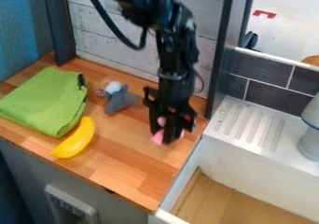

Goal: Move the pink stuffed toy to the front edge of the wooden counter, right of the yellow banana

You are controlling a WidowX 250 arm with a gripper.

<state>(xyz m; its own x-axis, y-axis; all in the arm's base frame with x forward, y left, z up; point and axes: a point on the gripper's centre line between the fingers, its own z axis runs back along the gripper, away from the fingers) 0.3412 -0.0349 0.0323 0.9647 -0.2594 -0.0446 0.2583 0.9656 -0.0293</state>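
Observation:
The gripper (163, 133) hangs down over the right part of the wooden counter, close to its edge by the sink. A small pink object (158, 135) shows between and around its fingers, partly covered by them; whether it is gripped I cannot tell. To the gripper's left lies a grey plush toy (119, 100) with a white and pink part. A yellow banana (74, 139) lies near the counter's front edge. Beside it, at the far left, is a folded green cloth (45, 101).
Right of the counter (128, 163) is a white sink (261, 160) with a wooden-looking bottom and a ribbed drainboard (250, 127). A grey-white object (309, 139) stands at the right edge. A dark post (220, 55) rises behind the counter's right end.

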